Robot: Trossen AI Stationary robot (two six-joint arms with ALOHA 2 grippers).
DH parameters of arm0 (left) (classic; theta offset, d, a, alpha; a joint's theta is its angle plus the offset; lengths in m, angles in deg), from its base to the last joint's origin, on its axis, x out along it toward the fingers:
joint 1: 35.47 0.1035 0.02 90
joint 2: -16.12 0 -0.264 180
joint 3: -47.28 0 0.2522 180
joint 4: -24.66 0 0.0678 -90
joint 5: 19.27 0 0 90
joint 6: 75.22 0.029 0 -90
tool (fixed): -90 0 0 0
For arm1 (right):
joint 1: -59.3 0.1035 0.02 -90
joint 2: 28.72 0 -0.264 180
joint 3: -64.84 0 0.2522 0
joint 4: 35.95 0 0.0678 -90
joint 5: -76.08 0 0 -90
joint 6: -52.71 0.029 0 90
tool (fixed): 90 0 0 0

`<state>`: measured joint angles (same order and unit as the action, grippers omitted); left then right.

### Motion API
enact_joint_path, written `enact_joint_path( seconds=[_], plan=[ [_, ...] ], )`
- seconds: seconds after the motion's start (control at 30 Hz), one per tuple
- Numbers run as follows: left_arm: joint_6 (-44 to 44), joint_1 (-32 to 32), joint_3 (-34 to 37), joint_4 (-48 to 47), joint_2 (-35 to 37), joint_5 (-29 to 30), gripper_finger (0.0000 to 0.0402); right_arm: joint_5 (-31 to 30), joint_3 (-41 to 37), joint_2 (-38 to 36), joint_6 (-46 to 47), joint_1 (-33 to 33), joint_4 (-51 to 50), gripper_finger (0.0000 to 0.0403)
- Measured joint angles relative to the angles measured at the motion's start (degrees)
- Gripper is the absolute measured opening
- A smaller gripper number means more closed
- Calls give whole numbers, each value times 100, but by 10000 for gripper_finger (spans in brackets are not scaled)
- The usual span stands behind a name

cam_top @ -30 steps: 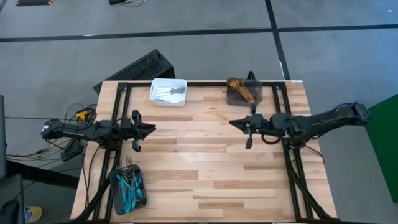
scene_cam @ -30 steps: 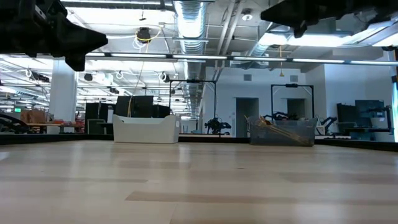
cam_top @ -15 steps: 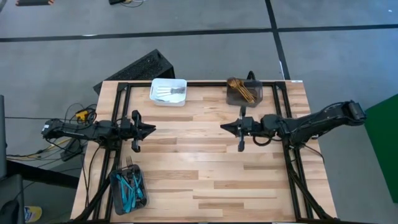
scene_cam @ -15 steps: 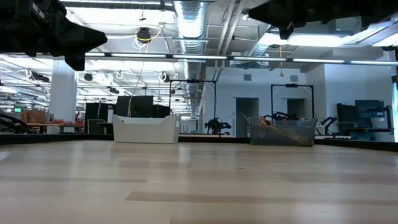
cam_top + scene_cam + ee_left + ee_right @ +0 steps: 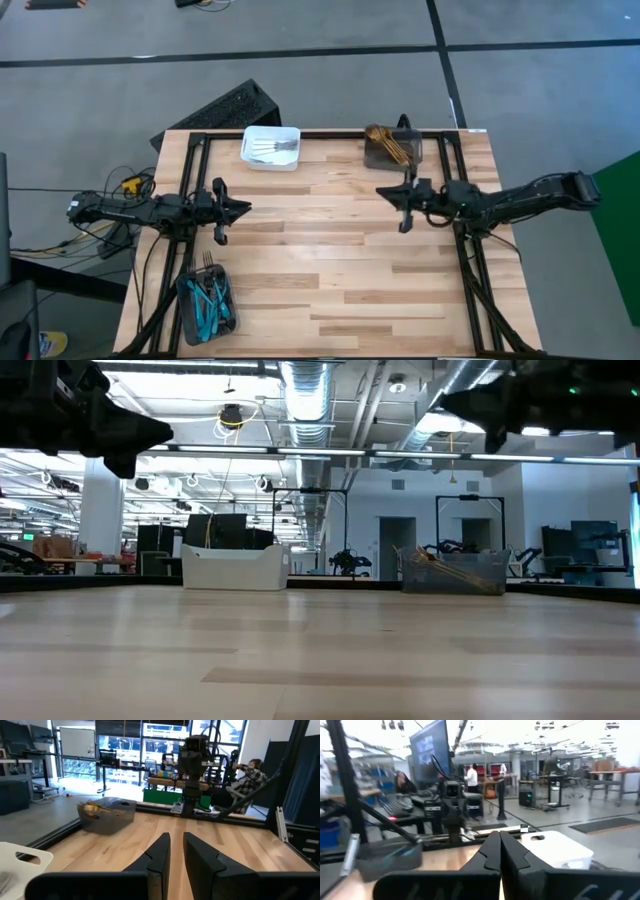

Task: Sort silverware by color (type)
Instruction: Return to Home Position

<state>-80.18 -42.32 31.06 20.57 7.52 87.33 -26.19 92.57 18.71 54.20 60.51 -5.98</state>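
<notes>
Bright, even overhead lighting, faint shadows

Gold silverware (image 5: 445,564) lies in the grey bin (image 5: 478,583).

Overhead, level, wrist views; table (image 5: 330,250) shared

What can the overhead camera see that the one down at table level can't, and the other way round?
Only overhead: the blue-handled cutlery in its dark bin beside the left arm, and the silver forks inside the white bin. Only table level: the big room's ceiling lights and ducts. Both: the white bin, the grey bin of gold cutlery, and the left gripper and right gripper above the table.
</notes>
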Motion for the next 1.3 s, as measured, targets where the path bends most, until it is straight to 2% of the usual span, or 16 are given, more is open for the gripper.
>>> enact_joint_path(
  seconds=[0.1,0.3,0.5,0.83,1.03,1.13,1.3],
  plan=[
    [127,2,0,20,2,43,43,122,-415,-224,224,-63,346,11],
    [218,2,0,293,31,125,43,127,-625,-588,333,-64,136,11],
    [294,2,-2,191,299,122,43,151,-640,-1226,268,-225,-581,11],
    [179,2,-51,-718,850,105,43,177,-648,-1856,493,-189,-1992,21],
    [181,0,-375,-1368,846,59,43,184,-1015,-2200,610,-173,-1831,24],
    [177,0,-398,-1331,841,33,43,209,-1294,-2438,615,-173,-1356,21],
    [124,0,-283,-1101,839,112,43,418,-1348,-2580,647,-100,-1291,22]
  ],
)
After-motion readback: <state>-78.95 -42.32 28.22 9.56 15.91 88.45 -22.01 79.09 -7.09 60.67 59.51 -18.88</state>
